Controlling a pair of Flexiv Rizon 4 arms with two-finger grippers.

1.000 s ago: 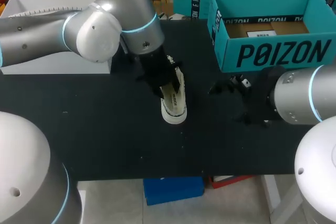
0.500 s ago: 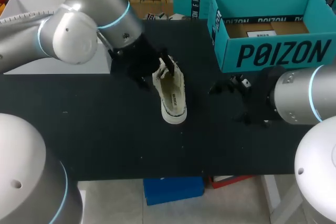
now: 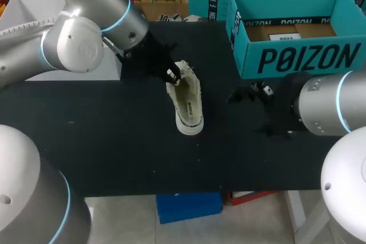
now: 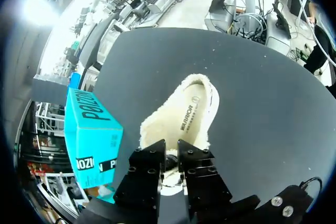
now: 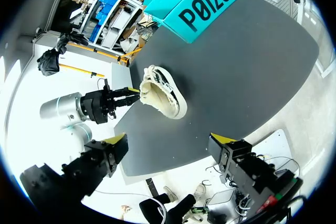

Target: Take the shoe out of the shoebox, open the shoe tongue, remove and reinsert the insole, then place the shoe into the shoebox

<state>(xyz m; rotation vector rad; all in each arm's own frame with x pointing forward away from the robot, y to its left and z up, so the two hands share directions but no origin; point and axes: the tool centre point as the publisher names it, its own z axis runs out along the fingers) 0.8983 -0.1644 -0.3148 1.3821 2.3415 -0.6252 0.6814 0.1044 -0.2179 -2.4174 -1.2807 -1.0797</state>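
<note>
The cream shoe (image 3: 187,102) stood on its sole near the middle of the black table (image 3: 114,141), heel towards the near edge, left of the teal shoebox (image 3: 303,58). The left gripper (image 3: 171,74) was clamped on the shoe's far rim. The right gripper (image 5: 169,140) hung right of the shoe, fingers spread wide

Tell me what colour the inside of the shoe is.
Cream: the shoe has a fleecy off-white lining. The left wrist view shows it best.
</note>
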